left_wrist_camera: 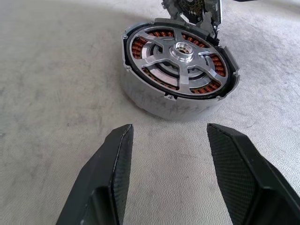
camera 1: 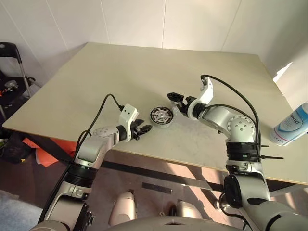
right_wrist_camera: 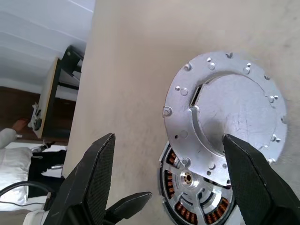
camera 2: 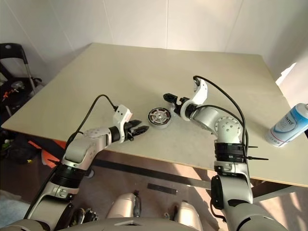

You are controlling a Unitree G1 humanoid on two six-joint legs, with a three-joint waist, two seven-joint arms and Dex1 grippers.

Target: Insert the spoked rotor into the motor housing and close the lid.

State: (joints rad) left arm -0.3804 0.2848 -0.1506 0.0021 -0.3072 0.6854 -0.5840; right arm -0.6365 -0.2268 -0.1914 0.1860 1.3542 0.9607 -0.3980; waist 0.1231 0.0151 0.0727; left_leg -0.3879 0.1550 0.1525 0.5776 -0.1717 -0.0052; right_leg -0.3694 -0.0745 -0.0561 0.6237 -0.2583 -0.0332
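Note:
The motor housing [camera 1: 161, 115] stands on the table near its front edge, with copper windings showing inside its silver rim. The spoked rotor [left_wrist_camera: 180, 51] lies seated in it, hub in the middle. The lid [right_wrist_camera: 225, 98], a silver disc with a notched rim, stands tilted on edge at the housing's right side, its lower edge over the housing's rim. My right gripper [camera 1: 174, 99] is open just behind the lid, jaws wide; one finger [right_wrist_camera: 253, 178] overlaps the disc, and I cannot tell if it touches. My left gripper [left_wrist_camera: 169, 129] is open just short of the housing, holding nothing.
A white and blue spray can [camera 1: 292, 126] stands at the table's right edge. The table's front edge [camera 1: 192, 166] runs close below both grippers. A black chair [camera 1: 10, 53] is off the table's left side. A person's sleeve [right_wrist_camera: 9, 154] shows beyond the table.

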